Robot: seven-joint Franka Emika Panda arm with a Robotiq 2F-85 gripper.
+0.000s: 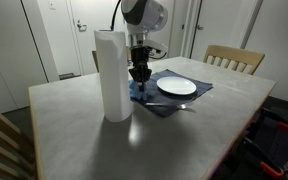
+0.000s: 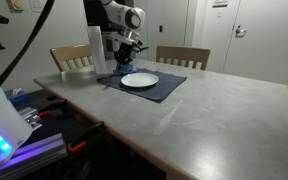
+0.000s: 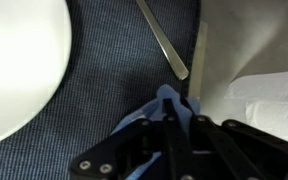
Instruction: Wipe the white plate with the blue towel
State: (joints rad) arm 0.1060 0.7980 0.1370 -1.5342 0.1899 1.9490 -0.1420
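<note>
Item: blue towel point(image 3: 156, 108), which lay bunched at the navy placemat's point(image 3: 114, 60) edge, just beside the white plate point(image 3: 19, 60). Gripper point(image 3: 174, 112): jaws were clenched on the towel. Step: pickup. Next move likely called for lifting it onto the plate and sweeping.

No text can be read anywhere; the small sign point(image 2: 220, 3) at one o'clock in an exterior view is only a blur.
</note>
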